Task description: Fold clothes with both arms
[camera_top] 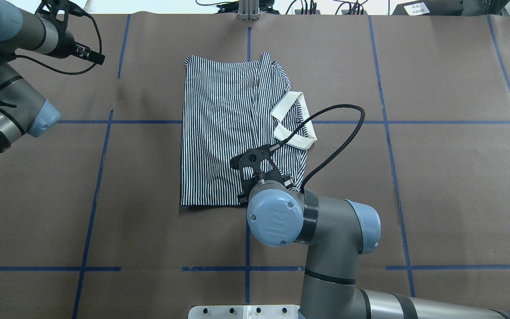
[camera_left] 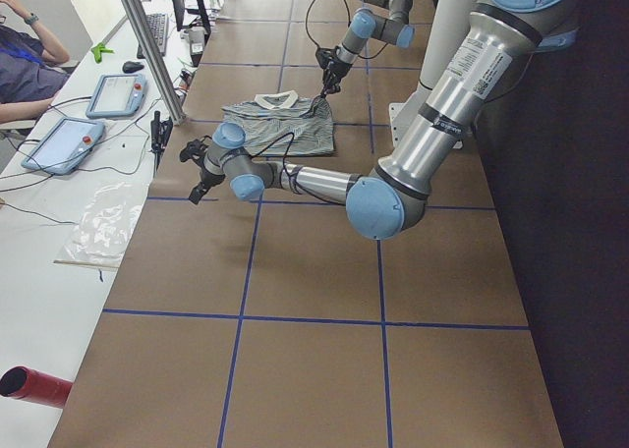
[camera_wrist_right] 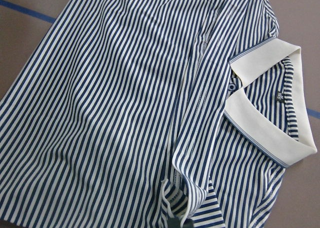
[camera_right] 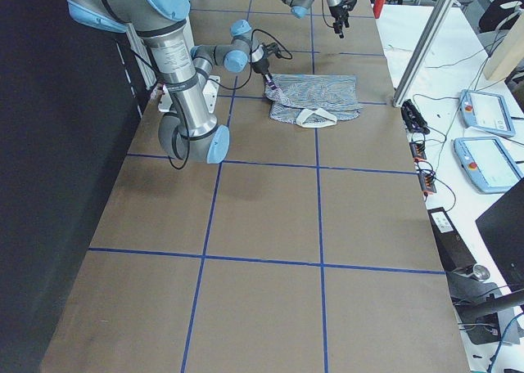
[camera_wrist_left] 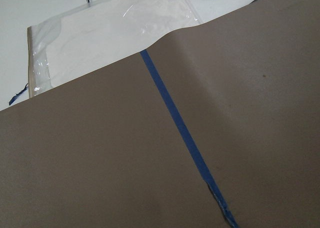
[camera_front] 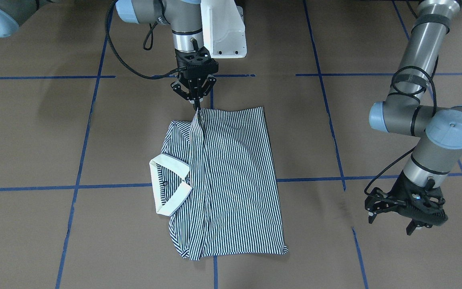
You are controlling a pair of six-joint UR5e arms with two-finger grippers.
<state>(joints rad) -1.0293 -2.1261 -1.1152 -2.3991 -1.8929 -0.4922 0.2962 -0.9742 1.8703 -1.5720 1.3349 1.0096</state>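
Note:
The striped polo shirt (camera_front: 231, 180) lies partly folded on the brown table cover, its cream collar (camera_front: 167, 184) toward my right side. My right gripper (camera_front: 196, 105) is shut on a fold at the shirt's near edge, beside the sleeve, and holds it slightly lifted. The right wrist view shows the shirt (camera_wrist_right: 110, 113), the collar (camera_wrist_right: 265, 113) and that raised fold at the bottom. From overhead, my right wrist (camera_top: 259, 170) covers the pinched spot on the shirt (camera_top: 219, 133). My left gripper (camera_front: 391, 222) hangs open and empty, well away from the shirt, near the table's far edge.
The white pedestal base (camera_front: 223, 28) stands behind the shirt. Blue tape lines (camera_front: 78, 186) grid the cover. A clear plastic bag (camera_wrist_left: 100, 33) lies past the table edge under my left wrist. Tablets (camera_left: 108, 94) and a person's arm (camera_left: 29, 50) are on the side bench.

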